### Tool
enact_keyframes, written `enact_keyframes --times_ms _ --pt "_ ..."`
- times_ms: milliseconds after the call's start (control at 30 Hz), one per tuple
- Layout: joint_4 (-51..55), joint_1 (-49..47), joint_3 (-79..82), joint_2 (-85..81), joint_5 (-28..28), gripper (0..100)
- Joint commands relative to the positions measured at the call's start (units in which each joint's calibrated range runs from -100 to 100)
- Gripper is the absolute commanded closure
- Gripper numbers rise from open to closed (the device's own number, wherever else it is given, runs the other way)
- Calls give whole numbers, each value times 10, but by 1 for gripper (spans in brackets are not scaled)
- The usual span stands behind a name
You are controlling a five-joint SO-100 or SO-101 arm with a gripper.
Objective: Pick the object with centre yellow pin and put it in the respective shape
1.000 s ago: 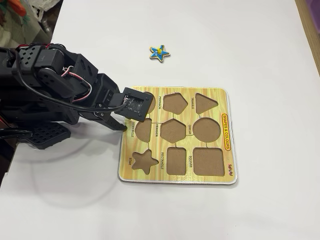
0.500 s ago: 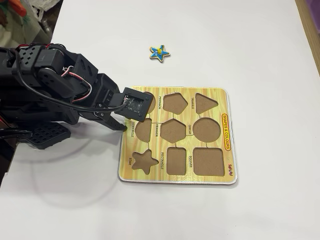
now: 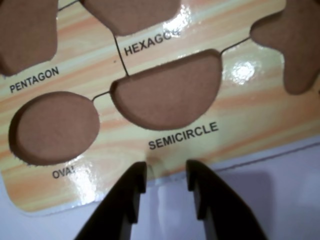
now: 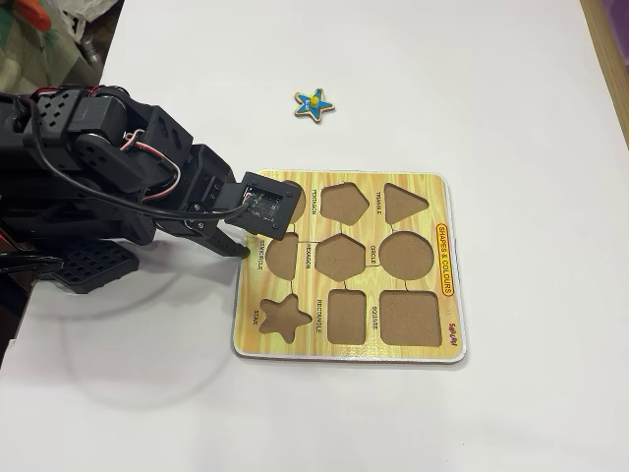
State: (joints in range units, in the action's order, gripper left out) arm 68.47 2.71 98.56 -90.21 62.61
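— At the board's (image 4: 444, 258) left edge, what's the arm doing?
— Stretched low, gripper (image 3: 166, 175) slightly parted, empty, by SEMICIRCLE.
— Count?
— One star piece (image 4: 314, 104) on the table beyond; nine cutouts, star cutout (image 4: 284, 316) vacant.

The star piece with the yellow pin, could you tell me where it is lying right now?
In the fixed view the star piece lies on the bare white table, above the shape board and apart from its top edge, upper centre of the picture.

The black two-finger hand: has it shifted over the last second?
No. In the fixed view the hand sits at the same spot by the yellow wood-grain shape board's left edge.
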Motion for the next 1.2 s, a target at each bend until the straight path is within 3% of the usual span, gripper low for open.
enact_keyframes --times_ms 0,433,1000,1167 --pt "11 2 4 8 -1 90" --pt "-30 10 -4 71 4 89" --pt "-43 -2 -378 523 4 89" --pt "-43 -69 -454 592 5 89"
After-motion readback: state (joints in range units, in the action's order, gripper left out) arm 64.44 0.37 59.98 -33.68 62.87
